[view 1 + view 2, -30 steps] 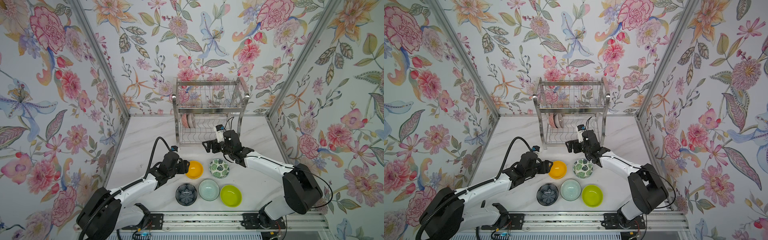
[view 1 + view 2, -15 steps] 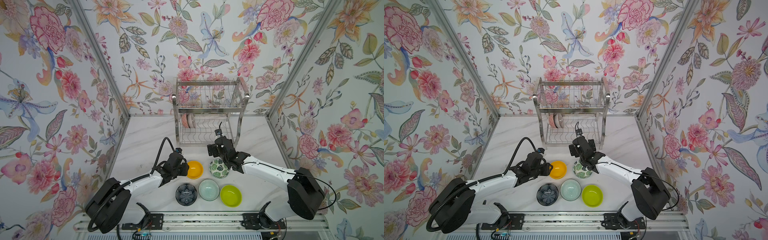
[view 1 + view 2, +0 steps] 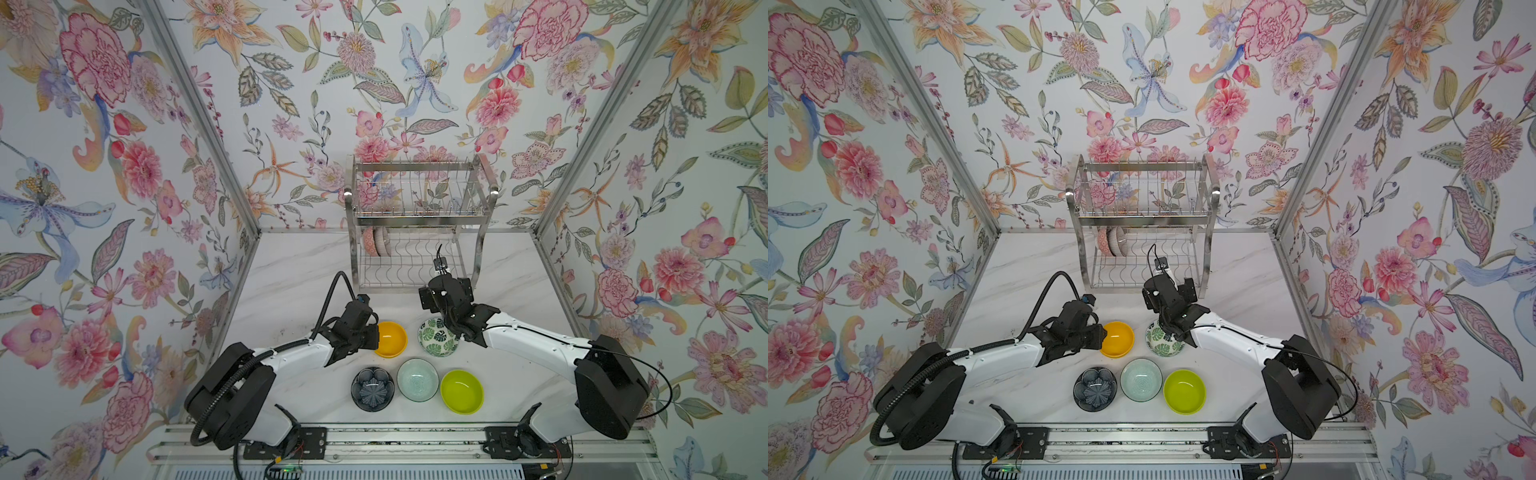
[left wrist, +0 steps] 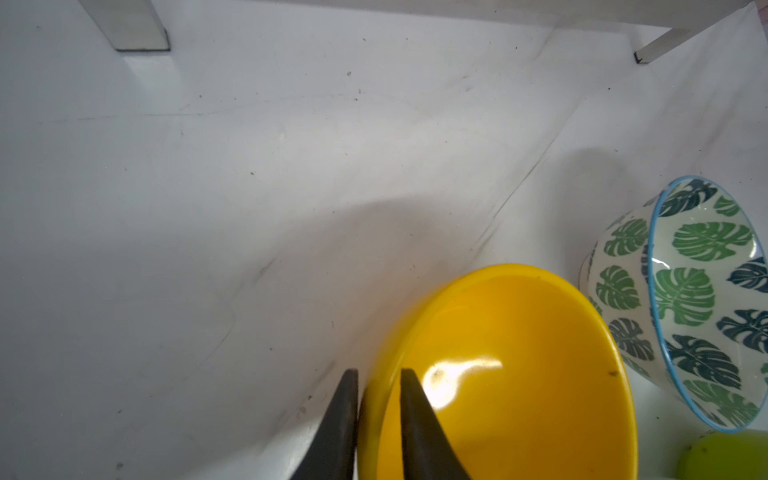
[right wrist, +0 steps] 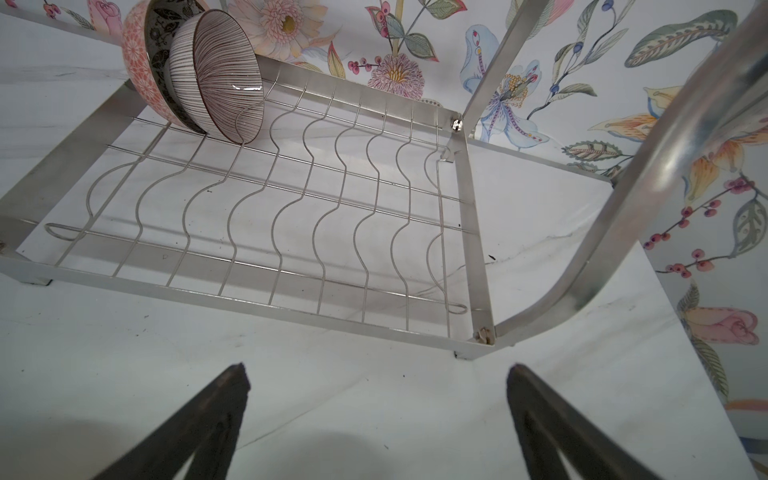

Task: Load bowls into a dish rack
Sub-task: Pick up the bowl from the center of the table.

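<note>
My left pincer [image 4: 377, 372] is clamped on the orange bowl [image 4: 519, 374]. One finger is inside the rim and one outside, on the side toward my arm. The bowl sits on the table [image 4: 249, 208], with the leaf bowl [image 4: 685, 291] just beside it and not touching.

My right pincer [image 5: 377, 366] stands wide apart and holds nothing. It hangs over bare table just in front of the rack [image 5: 266, 305], near its curved right leg [image 5: 623, 208]. In both top views my right wrist covers part of the leaf bowl's far edge.

Closer to my bases, the dark bowl [image 3: 372, 389], mint bowl [image 3: 417, 379] and lime bowl [image 3: 461, 392] lie close together in a row.

At the left end of the rack's lower tier, a striped bowl [image 5: 220, 75] and a pink bowl [image 5: 135, 62] lean on edge. The upper tier [image 3: 419, 210] partly hides them from above.
</note>
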`<state>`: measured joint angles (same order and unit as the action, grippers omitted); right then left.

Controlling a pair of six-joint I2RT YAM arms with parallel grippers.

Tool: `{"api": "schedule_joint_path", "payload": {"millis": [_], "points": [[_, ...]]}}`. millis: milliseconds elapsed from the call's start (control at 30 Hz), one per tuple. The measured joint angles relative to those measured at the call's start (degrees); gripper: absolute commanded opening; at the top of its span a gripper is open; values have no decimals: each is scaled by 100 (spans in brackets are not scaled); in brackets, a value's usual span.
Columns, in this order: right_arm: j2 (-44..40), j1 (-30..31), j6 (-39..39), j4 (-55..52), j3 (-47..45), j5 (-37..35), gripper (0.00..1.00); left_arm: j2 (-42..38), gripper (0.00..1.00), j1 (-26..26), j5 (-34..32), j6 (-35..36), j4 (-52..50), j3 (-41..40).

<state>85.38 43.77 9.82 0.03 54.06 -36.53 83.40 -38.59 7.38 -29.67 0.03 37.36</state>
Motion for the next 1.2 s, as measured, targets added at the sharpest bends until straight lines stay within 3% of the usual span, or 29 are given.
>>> {"api": "schedule_joint_path", "payload": {"millis": [433,567,833,1033,1200], "points": [[-175,-227,293,-136,0,138,99,160,0,-7,-109,122,-55,144],[-348,-378,640,-280,0,424,99,149,0,-7,-415,136,-72,289],[-841,-1152,2035,-566,101,1801,98,-210,0,-7,-1397,136,236,660],[-1141,-1421,3220,-487,267,2640,99,-319,0,-177,-2468,374,1169,780],[-1298,-1504,4312,-94,286,3171,99,-42,0,-555,-3449,1040,2337,804]]}}
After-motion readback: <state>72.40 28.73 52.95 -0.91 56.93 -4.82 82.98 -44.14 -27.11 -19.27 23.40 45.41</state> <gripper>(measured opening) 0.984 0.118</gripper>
